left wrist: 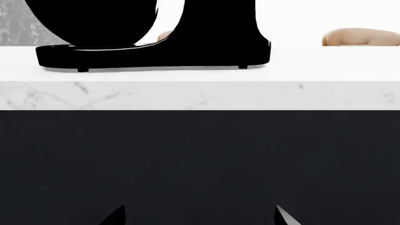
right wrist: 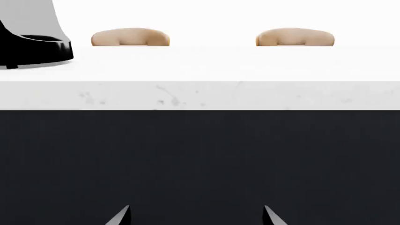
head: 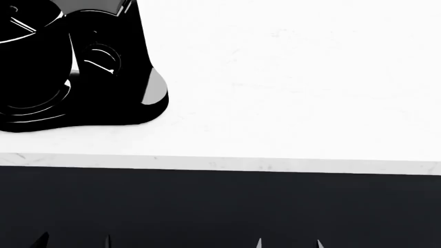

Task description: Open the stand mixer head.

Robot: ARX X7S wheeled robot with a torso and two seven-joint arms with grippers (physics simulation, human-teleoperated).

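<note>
The glossy black stand mixer (head: 76, 77) stands on the white counter at the far left of the head view. A round dial (head: 102, 56) shows on its column and the black bowl (head: 28, 57) is to its left. Of the light grey mixer head only a small strip (head: 93, 4) shows at the frame's top edge. The left wrist view shows the mixer's base (left wrist: 150, 54), not the head. My left gripper (head: 76, 243) (left wrist: 200, 215) and right gripper (head: 289, 244) (right wrist: 195, 215) are both open and empty. They are low in front of the dark cabinet face, below the counter top.
The white marble counter (head: 289, 77) has a front edge (left wrist: 200, 96) over a black cabinet front (left wrist: 200, 159). Two tan chair backs (right wrist: 130, 37) (right wrist: 295, 36) rise beyond the counter's far side. The mixer base's end (right wrist: 34, 49) shows in the right wrist view.
</note>
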